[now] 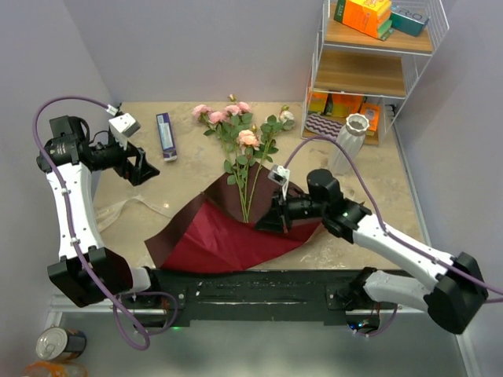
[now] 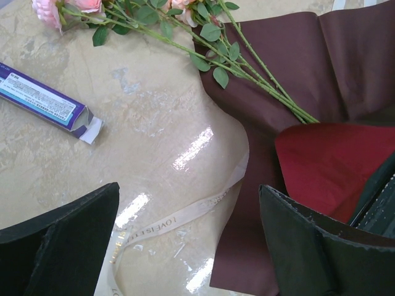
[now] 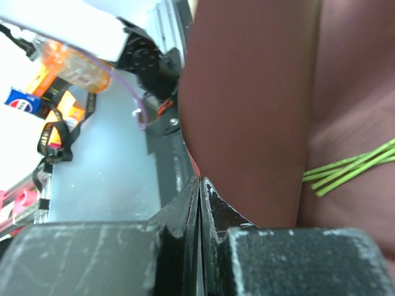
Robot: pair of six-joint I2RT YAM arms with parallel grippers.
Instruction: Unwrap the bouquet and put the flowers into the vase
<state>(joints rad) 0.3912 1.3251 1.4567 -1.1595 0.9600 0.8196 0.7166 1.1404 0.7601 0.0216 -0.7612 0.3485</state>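
Observation:
The bouquet lies unwrapped: its maroon paper [image 1: 212,239] is partly lifted near the table's front, and the flowers [image 1: 245,141] rest with their stems on it and their pink heads pointing to the back. My right gripper [image 1: 264,222] is shut on the paper's front edge, close to the green stems [image 3: 352,168]. My left gripper [image 1: 146,167] hangs open at the left, above the cream ribbon [image 2: 166,223] and nothing is between its fingers [image 2: 308,240]. The white ribbed vase [image 1: 352,141] stands upright at the back right.
A purple carton [image 1: 165,135] lies at the back left. A white wire rack [image 1: 377,71] with colourful boxes stands behind the vase. A tin can [image 1: 55,343] sits below the table's front left edge.

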